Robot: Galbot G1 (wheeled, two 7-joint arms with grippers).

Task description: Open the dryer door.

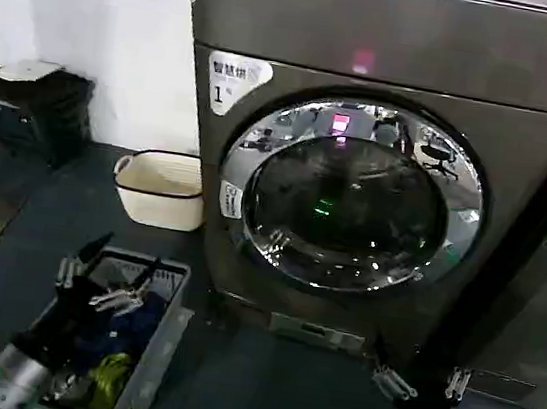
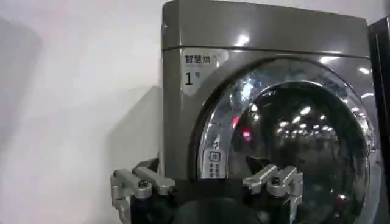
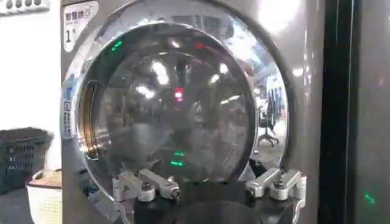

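We count one big dark grey-brown metallic dryer [image 1: 378, 178], with one white sticker marked "1" [image 1: 232, 78] at its 10 o'clock corner and one pink light [image 1: 363, 61] at 12 o'clock. Its one round chrome-rimmed dryer door [image 1: 351, 195] with dark tinted glass sits shut against the front. One cream basket [image 1: 162, 188] stands on the floor at 9 o'clock from the dryer; one grey crate [image 1: 148, 349] lies at 7 o'clock. Our left end effector [image 1: 107, 279] hovers in front of the dryer, fingers spread, holding nothing. Our right end effector [image 1: 421, 383] hangs below the door, at 5 o'clock, fingers spread wide, touching nothing.
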